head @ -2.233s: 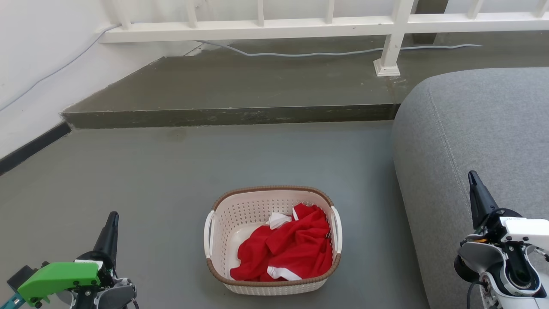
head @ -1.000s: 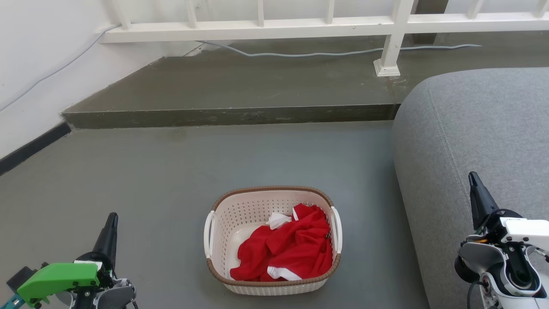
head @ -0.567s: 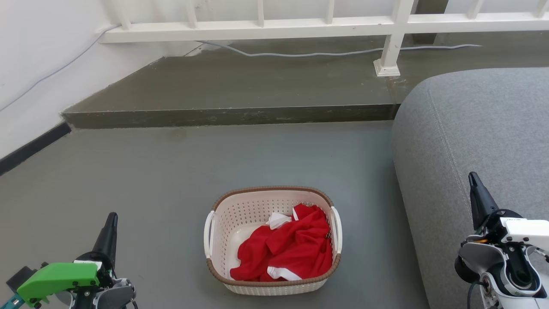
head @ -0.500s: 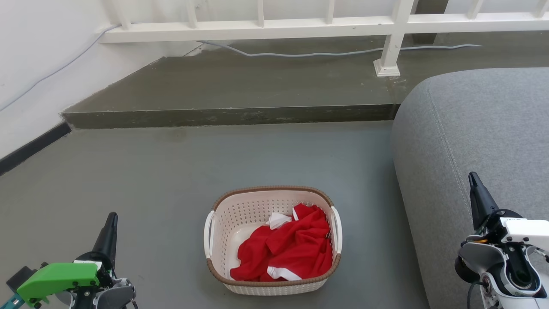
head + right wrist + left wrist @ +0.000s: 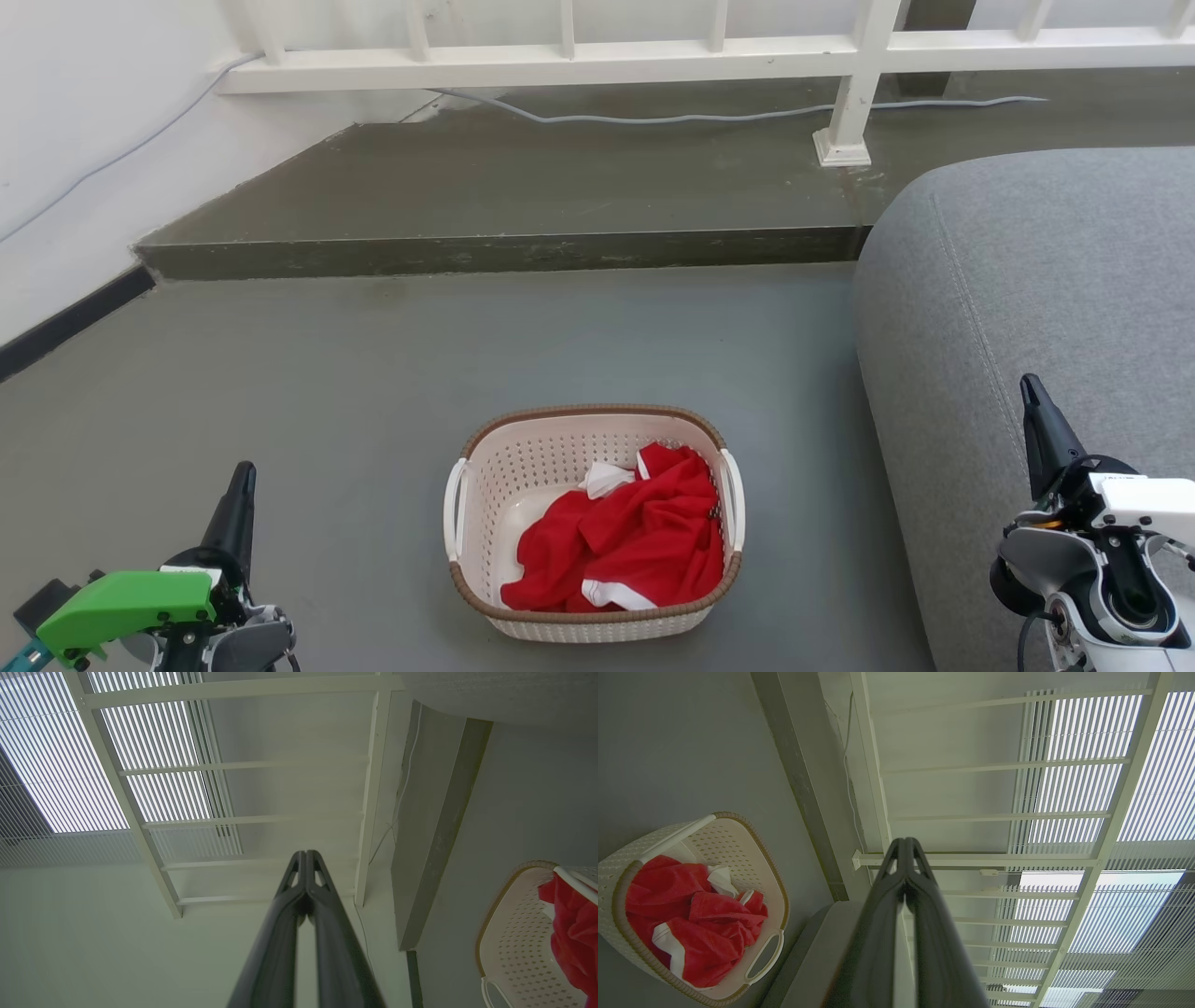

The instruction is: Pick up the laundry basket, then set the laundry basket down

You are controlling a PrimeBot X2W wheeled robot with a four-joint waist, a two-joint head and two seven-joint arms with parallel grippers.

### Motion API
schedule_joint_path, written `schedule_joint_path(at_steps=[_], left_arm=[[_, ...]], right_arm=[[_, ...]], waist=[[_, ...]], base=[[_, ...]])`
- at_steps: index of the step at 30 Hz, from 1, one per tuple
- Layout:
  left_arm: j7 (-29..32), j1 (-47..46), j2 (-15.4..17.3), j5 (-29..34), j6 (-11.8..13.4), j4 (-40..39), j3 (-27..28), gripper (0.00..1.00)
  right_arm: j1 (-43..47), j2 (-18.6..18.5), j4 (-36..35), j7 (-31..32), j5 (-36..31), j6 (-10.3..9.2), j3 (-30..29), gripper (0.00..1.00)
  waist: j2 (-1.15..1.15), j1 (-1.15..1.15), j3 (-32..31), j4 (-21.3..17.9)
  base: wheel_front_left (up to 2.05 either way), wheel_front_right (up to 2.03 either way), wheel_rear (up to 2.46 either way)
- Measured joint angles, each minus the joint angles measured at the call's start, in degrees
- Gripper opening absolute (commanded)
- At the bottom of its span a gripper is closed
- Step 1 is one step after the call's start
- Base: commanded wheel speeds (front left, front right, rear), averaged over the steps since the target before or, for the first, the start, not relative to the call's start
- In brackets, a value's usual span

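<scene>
Two white side handles (image 5: 455, 509) look the natural holds on the probably light, stiff plastic laundry basket (image 5: 551, 457), sitting on the floor (image 5: 373, 373) between the left end effector (image 5: 243, 471) and right end effector (image 5: 1030, 387), both closed and empty.

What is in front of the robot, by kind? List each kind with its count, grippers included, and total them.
laundry basket: 1
red-and-white garment: 1
grey sofa: 1
grippers: 2 (left gripper, right gripper)
Total: 5
</scene>
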Motion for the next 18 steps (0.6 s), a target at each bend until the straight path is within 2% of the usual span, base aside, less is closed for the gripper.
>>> schedule_joint_path(at_steps=[18], left_arm=[[0.2,0.0,0.0,0.0,0.0,0.0,0.1,0.0]], right_arm=[[0.0,0.1,0.1,0.0,0.0,0.16,-0.2,0.0]], waist=[[0.0,0.0,0.0,0.0]], base=[[0.0,0.0,0.0]])
